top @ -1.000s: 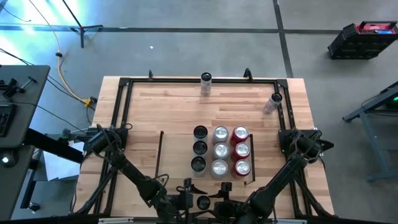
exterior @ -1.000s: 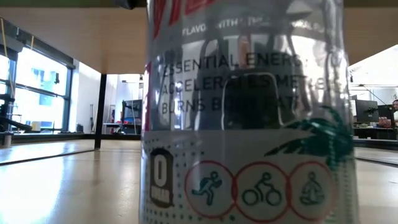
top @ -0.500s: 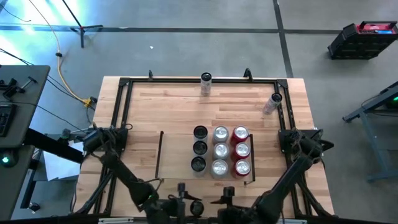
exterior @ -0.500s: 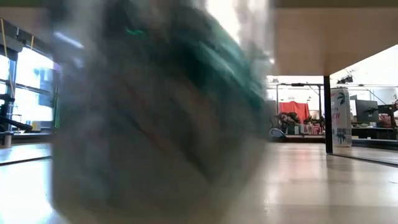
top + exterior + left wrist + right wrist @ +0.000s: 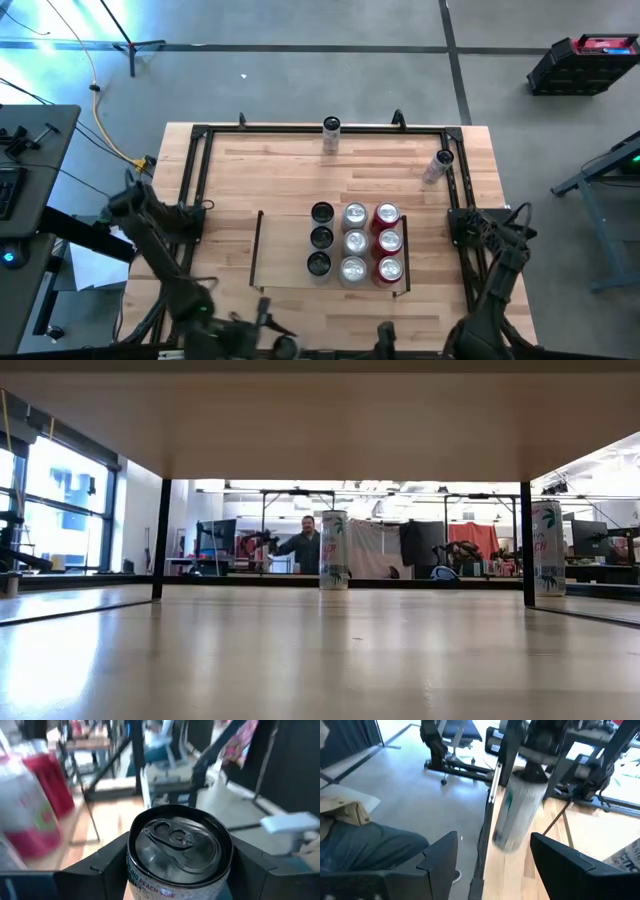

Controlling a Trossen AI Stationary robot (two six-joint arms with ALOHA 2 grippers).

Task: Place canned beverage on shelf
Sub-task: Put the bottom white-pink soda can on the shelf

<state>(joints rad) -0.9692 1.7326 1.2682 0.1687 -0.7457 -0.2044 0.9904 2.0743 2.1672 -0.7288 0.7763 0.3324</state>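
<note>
A silver canned beverage (image 5: 179,851) with a pull-tab top sits between the fingers of my left gripper (image 5: 180,870), which is shut on it just off the table's near edge (image 5: 272,345). My right gripper (image 5: 494,840) stands open with nothing between its fingers, beside it at the near edge (image 5: 385,342). The shelf (image 5: 285,250), a light-wood bay with thin black rails, holds three rows of upright cans (image 5: 355,241) standing on their bases: dark, silver and red tops. My left gripper pinches the can's side wall just below the top rim (image 5: 134,866) between its two fingers, one on each side. The fingers come about level from the table's near side. The can stands upright in the hold, top up, lifted clear of the table.
Two more cans stand by the far rail, one at the middle (image 5: 331,128) and one at the right corner (image 5: 443,160); both show in the low view (image 5: 334,550) (image 5: 547,548). The shelf's left part is bare wood (image 5: 285,235). A person (image 5: 303,545) is beyond the far edge.
My left gripper has risen and drawn toward the table's near left with the can. The can, which stood on the table right in front of the low camera, has been lifted clear and has left that view. My right gripper has drawn up and back toward the near edge.
</note>
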